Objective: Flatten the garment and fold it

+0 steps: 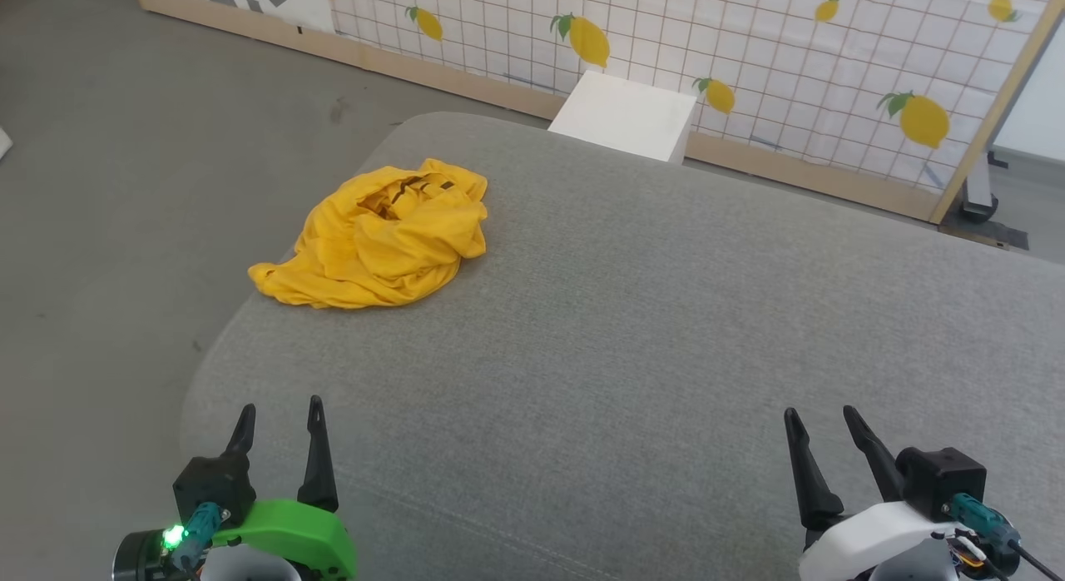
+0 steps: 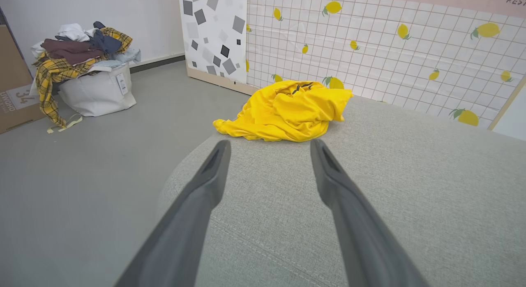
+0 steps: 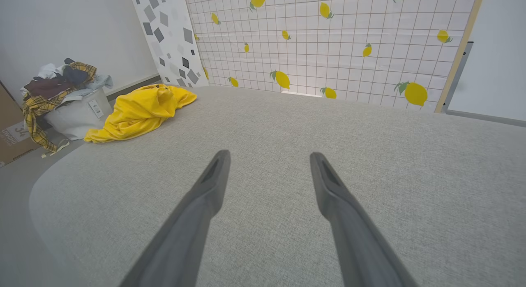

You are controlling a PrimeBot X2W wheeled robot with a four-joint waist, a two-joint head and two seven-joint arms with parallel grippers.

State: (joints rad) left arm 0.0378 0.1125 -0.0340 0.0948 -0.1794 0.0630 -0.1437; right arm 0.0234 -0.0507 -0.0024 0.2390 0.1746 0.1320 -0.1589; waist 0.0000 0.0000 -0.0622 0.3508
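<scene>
Both claws released and empty: left gripper [image 1: 281, 406] and right gripper [image 1: 819, 413] hover at the near edge of the grey padded surface [image 1: 632, 331], fingers spread, touching nothing. Garment [image 1: 374, 235] is a crumpled yellow heap at the far left corner, one lobe reaching the left edge, well apart from both grippers. Step in hand looks like the first reach. I'd send left in first since it's closer, pinch an outer edge or hem rather than the top of the pile, and drag toward the middle so there's room to spread. Risk: pulling outward tips it off onto the floor [image 1: 100, 148]. Surface is soft woven fabric, so expect drag. Room: lemon-print grid panel [image 1: 749, 57] behind, white box [image 1: 628, 115] at its foot, laundry bag [image 2: 96, 91] heaped with clothes on the left.
</scene>
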